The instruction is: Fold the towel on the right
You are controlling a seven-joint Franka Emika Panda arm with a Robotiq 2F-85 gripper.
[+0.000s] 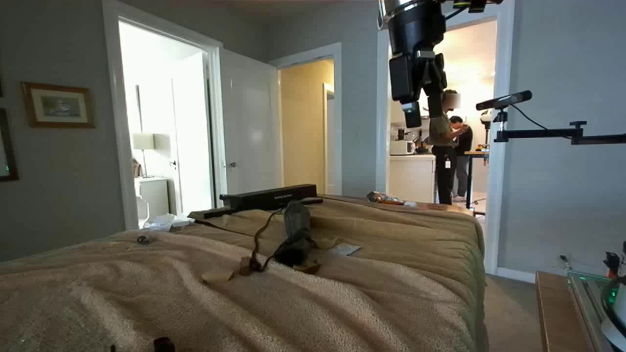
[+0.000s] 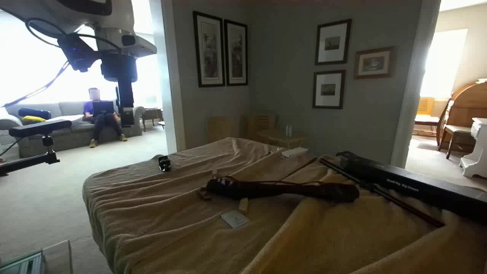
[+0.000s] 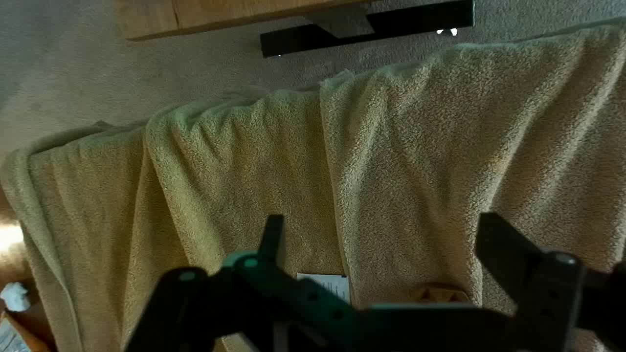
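The towel [image 3: 415,171] lies spread in wrinkles below the gripper [image 3: 381,225], whose fingers stand wide apart. A card [image 3: 326,282] lies beside one fold; a dark pouch [image 1: 297,221], seen in both exterior views, rests nearby.

Dim grey walls [image 1: 567,58] around me, framed pictures [image 2: 332,42], white door [image 1: 252,122], pale carpet [image 2: 57,201], sofa [image 2: 78,134] against glaring light [image 2: 21,72]

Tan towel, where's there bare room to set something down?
Best bet: the tan towel between the brown scraps and the carpet. Another lies between the printed card and thin dark rod; both are wrinkled. It's crowded around the long dark bag and long black box.
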